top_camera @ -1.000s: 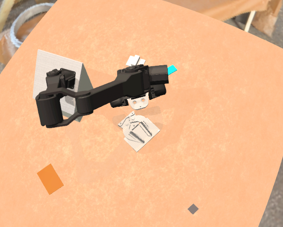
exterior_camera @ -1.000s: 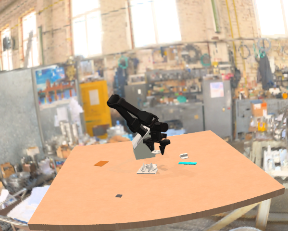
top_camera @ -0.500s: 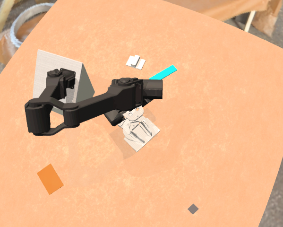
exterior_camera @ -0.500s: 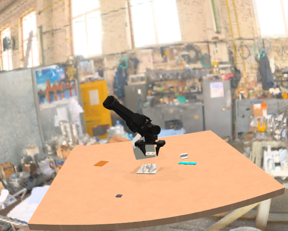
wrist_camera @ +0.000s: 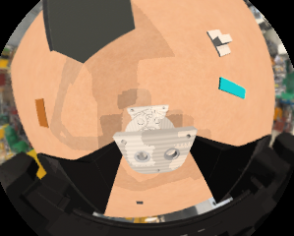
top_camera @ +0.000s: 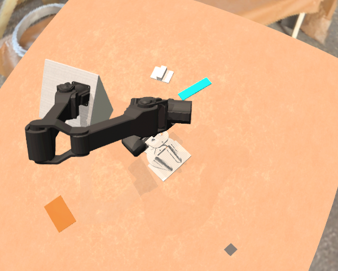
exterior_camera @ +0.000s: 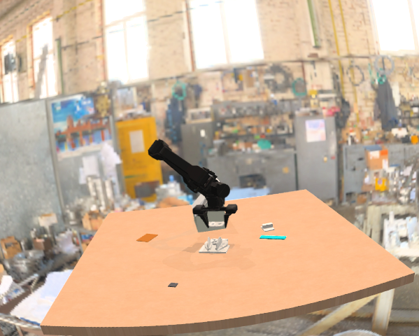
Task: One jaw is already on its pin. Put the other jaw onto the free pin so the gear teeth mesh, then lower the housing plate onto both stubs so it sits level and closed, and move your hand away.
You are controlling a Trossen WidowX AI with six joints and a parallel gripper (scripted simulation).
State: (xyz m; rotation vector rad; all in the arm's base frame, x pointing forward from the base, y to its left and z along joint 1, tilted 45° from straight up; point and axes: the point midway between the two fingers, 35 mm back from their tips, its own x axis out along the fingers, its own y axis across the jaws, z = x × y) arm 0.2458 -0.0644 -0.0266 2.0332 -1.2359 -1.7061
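Above the white base (top_camera: 181, 157) (exterior_camera: 213, 250) (wrist_camera: 147, 109), the fingers (exterior_camera: 203, 218) stand wide apart, with the housing plate (top_camera: 157, 141) (exterior_camera: 216, 224) (wrist_camera: 156, 143) held between them. The plate is white, with two round holes that show in the wrist view, and it is off the base; the exterior view shows a gap beneath it. From the top view, the plate overlaps one end of the base, and the arm (top_camera: 110, 131) (exterior_camera: 187, 169) covers part of it.

The base lies on the table (top_camera: 250, 175) (exterior_camera: 274, 282) (wrist_camera: 176, 88) and carries both jaws, two pointed pieces side by side. Whether their gear teeth mesh, or how each sits on its pin, cannot be told. The housing is still to be closed.

Near one another on the table lie a small white bracket (top_camera: 154, 73) (exterior_camera: 267, 227) (wrist_camera: 225, 50) and a cyan strip (top_camera: 194, 88) (exterior_camera: 272, 237) (wrist_camera: 232, 88), apart from the base. An orange rectangle (top_camera: 60, 213) (exterior_camera: 147, 237) (wrist_camera: 41, 113) and a small grey square (top_camera: 230, 249) (exterior_camera: 173, 285) (wrist_camera: 140, 203) lie well apart from each other. Behind the base in the exterior view stands a grey wedge (top_camera: 69, 71) (exterior_camera: 201, 225) (wrist_camera: 89, 29).
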